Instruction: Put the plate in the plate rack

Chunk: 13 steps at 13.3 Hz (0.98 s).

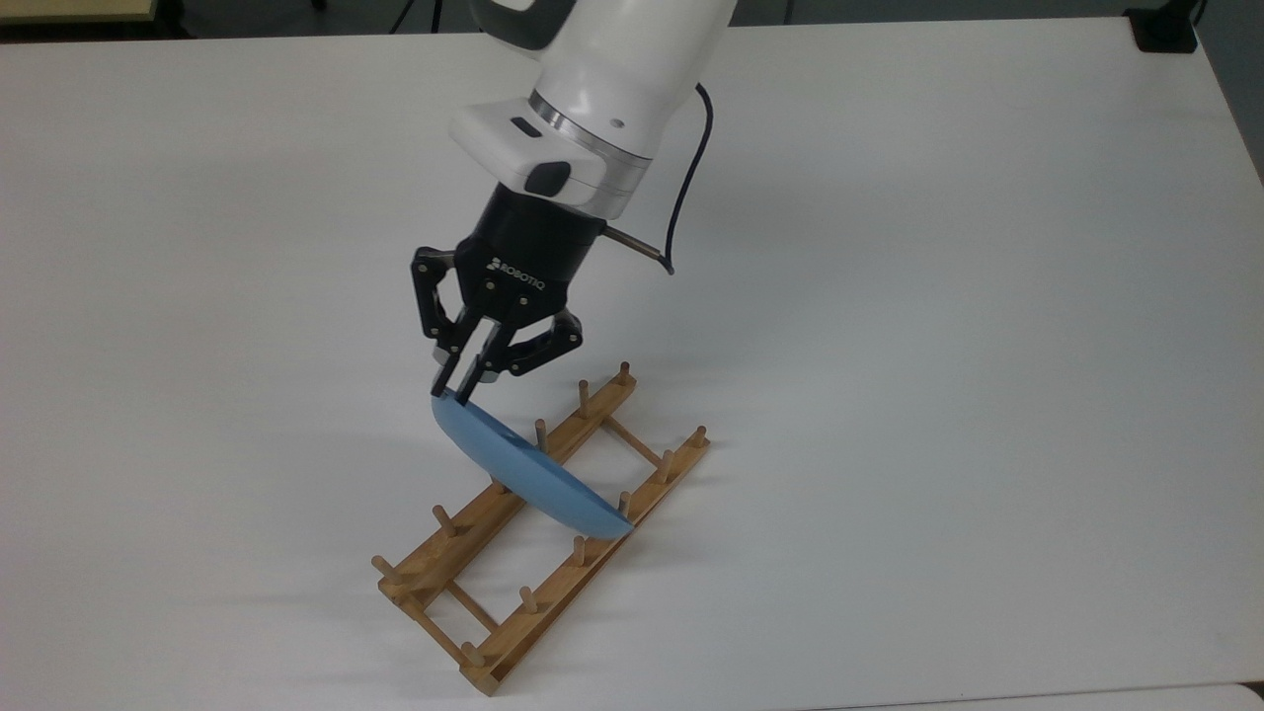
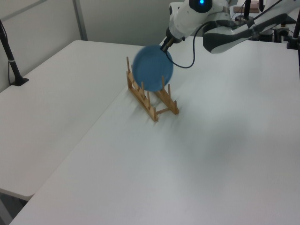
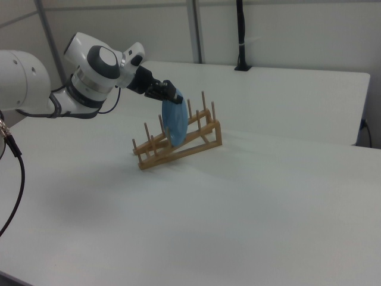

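Let go at its upper rim by the opening claw point(image 1: 456, 387), one blue plate point(image 1: 523, 476) stands tilted among the pegs of one wooden plate rack point(image 1: 494, 583), which is seen on the white surface point(image 1: 938, 346).

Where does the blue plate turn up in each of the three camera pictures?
Top view: the plate sits left of centre, below the middle, tilted edge-on across the plate rack.
Left view: the plate is above centre, showing its round face.
Right view: the plate is left of centre, nearly edge-on between the pegs.
Shared landmark: the gripper opening at the plate's upper rim, over the wooden rack.
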Available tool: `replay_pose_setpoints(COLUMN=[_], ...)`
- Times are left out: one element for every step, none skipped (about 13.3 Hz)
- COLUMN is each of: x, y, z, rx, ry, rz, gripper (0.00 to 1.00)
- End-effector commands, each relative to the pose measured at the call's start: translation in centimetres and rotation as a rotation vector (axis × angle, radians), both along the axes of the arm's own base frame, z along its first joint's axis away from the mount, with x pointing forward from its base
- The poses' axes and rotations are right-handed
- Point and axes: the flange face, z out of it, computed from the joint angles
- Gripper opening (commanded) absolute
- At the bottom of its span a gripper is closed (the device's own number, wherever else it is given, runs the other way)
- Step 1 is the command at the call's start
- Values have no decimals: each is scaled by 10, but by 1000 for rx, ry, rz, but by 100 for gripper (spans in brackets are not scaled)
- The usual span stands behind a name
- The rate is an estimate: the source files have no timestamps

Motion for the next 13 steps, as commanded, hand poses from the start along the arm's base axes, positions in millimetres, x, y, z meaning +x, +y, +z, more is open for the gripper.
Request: replay_pose_setpoints(x=[-6,-6,-6,-6,-6,-8,-9,-10,-12,-15,-19,-23,-32], y=[12,10,12,12,12,15,16,23,31,31,32,40,46], z=[-2,-2,0,0,3,8,12,13,15,20,23,26,33], rx=[-1,0,1,4,7,16,39,75,106,137,184,238,284], ry=[-14,-14,-16,-16,-21,-28,-36,-39,-30,-14,10,37,108], rz=[14,10,12,11,8,5,-7,-17,-23,-59,-98,-117,-125], gripper=[38,45,45,48,54,59,62,68,69,75,94,100,100])
